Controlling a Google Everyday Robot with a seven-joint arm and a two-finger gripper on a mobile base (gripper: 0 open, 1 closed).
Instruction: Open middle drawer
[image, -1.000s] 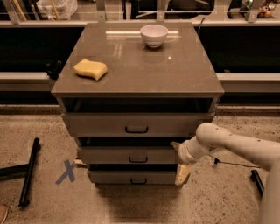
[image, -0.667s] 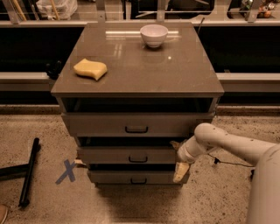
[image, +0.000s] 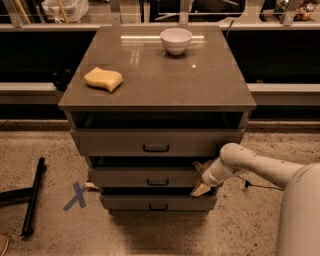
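Observation:
The middle drawer (image: 145, 176) is the grey-brown second front of the cabinet, with a small black loop handle (image: 158, 182) at its centre. A dark gap shows above its front. My gripper (image: 200, 187) is at the right end of this drawer's front, well to the right of the handle, and overlaps the front's lower right corner. My white arm (image: 250, 165) reaches in from the lower right. Whether the gripper touches the drawer cannot be told.
The top drawer (image: 156, 142) and the lowest drawer (image: 158, 203) have similar handles. A white bowl (image: 176, 40) and a yellow sponge (image: 103, 79) lie on the cabinet top. A blue tape X (image: 76, 195) and a black pole (image: 33, 196) are on the floor at left.
My gripper and forearm have shifted slightly left along the middle drawer's right end. The drawer fronts look unchanged.

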